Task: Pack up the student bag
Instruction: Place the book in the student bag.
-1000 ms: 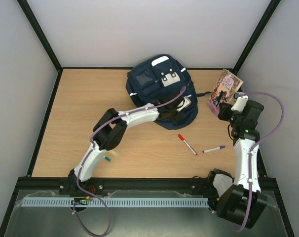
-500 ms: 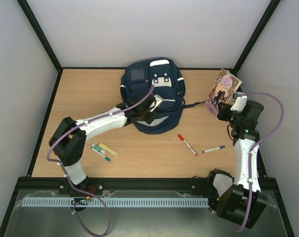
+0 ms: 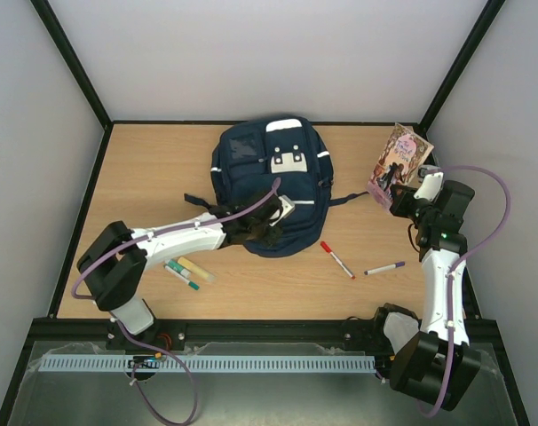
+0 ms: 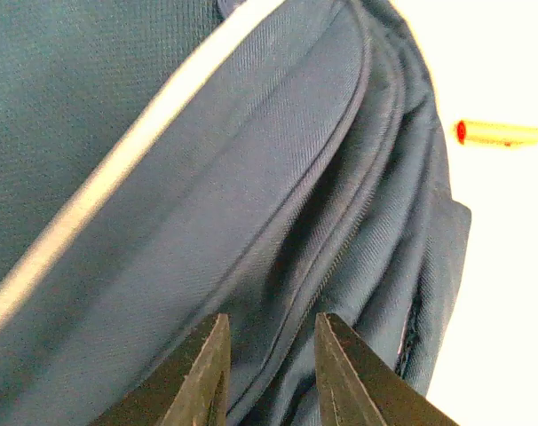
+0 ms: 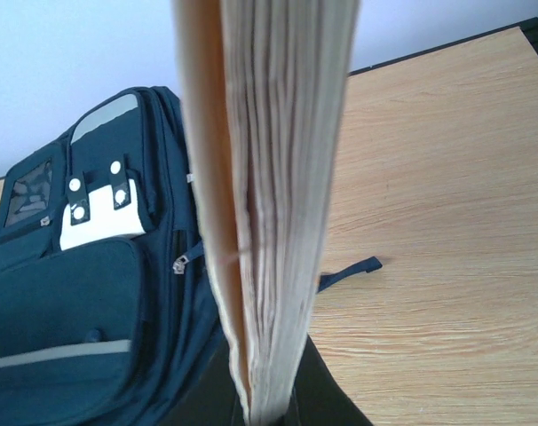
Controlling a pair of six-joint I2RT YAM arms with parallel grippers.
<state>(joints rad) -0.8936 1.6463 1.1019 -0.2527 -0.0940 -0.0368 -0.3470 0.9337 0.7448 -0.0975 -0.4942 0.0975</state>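
Note:
The student bag (image 3: 267, 173), navy with pale stripes and white patches, lies flat at the back middle of the table. My left gripper (image 3: 267, 222) rests at its near edge. In the left wrist view the gripper (image 4: 271, 319) stands slightly open, with a seam of the bag fabric (image 4: 251, 204) in the gap between its jaws, apart from both. My right gripper (image 3: 409, 200) is shut on a book (image 3: 399, 162), held upright right of the bag. The right wrist view shows the book's page edge (image 5: 273, 177) rising from the gripper (image 5: 269, 404).
A red pen (image 3: 337, 259) and a purple pen (image 3: 384, 267) lie on the wood right of the bag's near end. A green marker (image 3: 181, 275) and a yellow highlighter (image 3: 196, 269) lie near the left arm. Black frame rails border the table.
The bag slid left and turned straighter as the left arm pulled back. The left jaws have parted a little. The right arm and book stayed still.

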